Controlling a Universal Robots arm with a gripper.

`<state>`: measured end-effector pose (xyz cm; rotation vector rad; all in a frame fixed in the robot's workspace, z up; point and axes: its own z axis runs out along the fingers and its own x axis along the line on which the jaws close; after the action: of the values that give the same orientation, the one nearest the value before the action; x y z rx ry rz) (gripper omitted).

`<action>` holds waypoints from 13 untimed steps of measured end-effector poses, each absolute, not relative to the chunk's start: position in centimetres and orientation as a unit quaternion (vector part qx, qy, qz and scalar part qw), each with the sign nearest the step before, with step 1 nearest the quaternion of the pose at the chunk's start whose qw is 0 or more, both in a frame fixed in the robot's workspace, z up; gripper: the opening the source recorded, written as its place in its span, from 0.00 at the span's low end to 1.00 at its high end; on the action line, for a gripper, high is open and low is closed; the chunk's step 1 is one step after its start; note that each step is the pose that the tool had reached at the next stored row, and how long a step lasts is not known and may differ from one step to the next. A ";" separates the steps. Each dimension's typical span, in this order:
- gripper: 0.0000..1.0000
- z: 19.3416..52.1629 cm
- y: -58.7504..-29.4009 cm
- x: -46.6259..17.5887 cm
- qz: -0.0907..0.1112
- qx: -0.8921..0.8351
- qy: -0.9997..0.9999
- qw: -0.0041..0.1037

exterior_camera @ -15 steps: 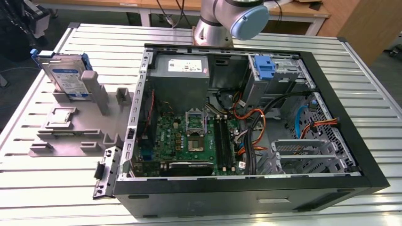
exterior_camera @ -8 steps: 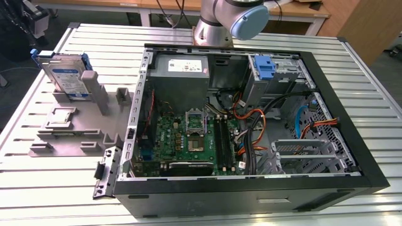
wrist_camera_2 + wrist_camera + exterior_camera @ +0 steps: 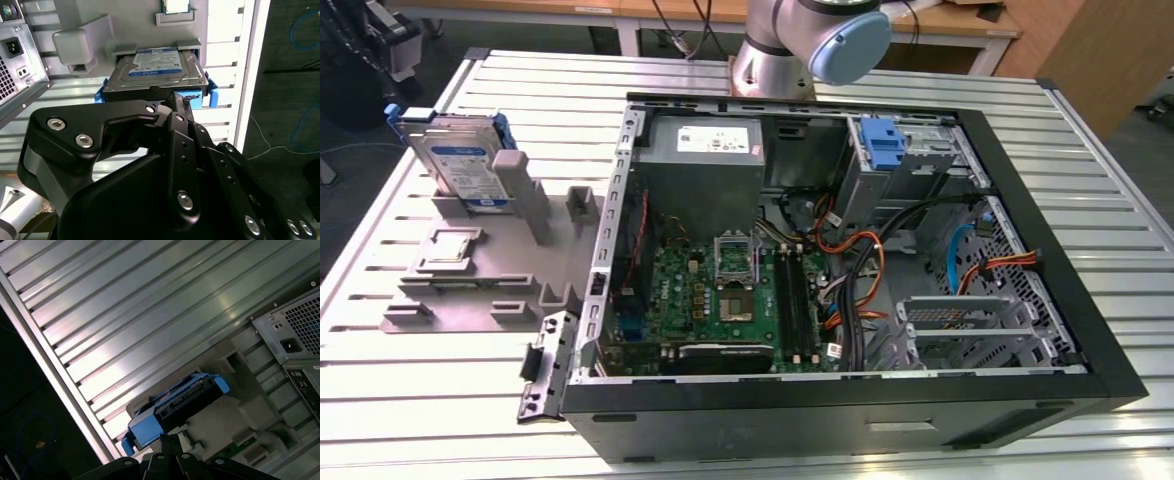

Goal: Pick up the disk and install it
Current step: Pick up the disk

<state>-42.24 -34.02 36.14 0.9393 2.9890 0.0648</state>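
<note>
The disk (image 3: 460,160), a grey-metal hard drive with a white-and-blue label and a blue plastic bracket, stands on edge in a grey holder (image 3: 480,270) on the table, at the exterior view's left of the open computer case (image 3: 854,400). In both wrist views my black gripper (image 3: 177,100) (image 3: 172,440) hovers over the disk (image 3: 155,70) (image 3: 175,402), clear of it. The fingertips sit together with nothing between them.
Inside the case are the grey power-supply box (image 3: 704,145), a silver cage with a blue latch (image 3: 881,150), the green mainboard (image 3: 720,290), orange and black cables (image 3: 861,280) and a silver bay (image 3: 961,320). A chip (image 3: 447,250) lies in the holder. The ribbed table edge (image 3: 50,375) is close to the disk.
</note>
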 end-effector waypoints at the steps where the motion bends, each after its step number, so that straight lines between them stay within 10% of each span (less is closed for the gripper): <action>1: 0.10 36.1 -34.0 -42.2 0.021 0.302 0.953 0.004; 13: 0.10 36.1 -34.0 -42.2 0.020 0.336 0.941 0.005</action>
<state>-42.24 -34.02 36.11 1.0537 2.9490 0.0642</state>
